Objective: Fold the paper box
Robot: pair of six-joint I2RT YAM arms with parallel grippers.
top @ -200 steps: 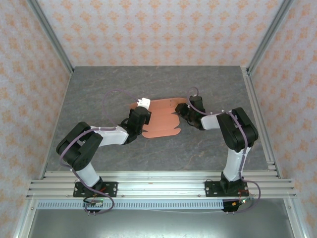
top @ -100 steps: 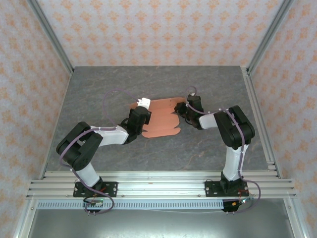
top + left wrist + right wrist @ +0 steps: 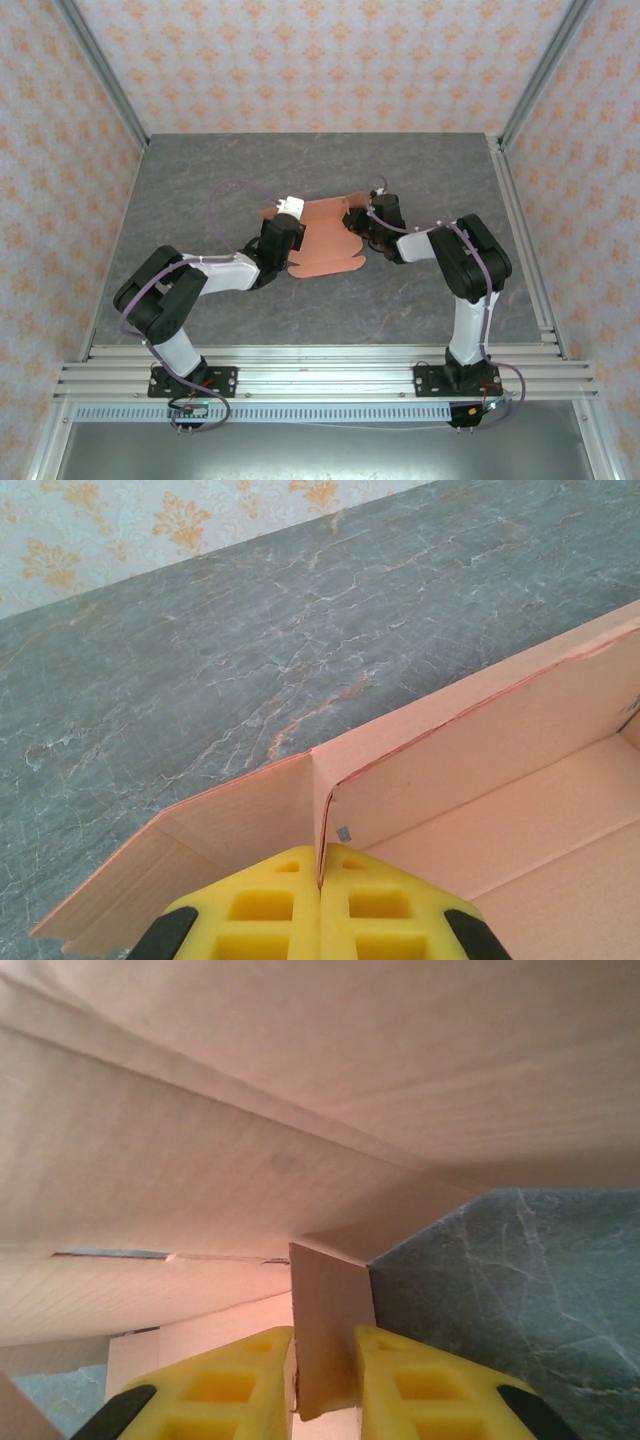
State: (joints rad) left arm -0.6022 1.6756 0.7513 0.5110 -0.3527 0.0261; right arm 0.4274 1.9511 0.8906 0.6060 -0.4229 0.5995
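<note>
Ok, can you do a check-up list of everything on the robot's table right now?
surface: grey marbled table.
job's things: salmon-orange paper box, partly folded; one wall stands up, the near flap lies flat.
clutter: nothing seen.
grippers: left jaws shut on an upright box wall, yellow fingers pressed together; right jaws pinch a card flap between their fingers.
cables: purple cables loop along both arms.
surroundings: patterned walls, metal frame rails.

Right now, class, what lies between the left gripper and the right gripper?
The paper box: its salmon card spans the stretch from left gripper to right gripper, as the top view shows.
</note>
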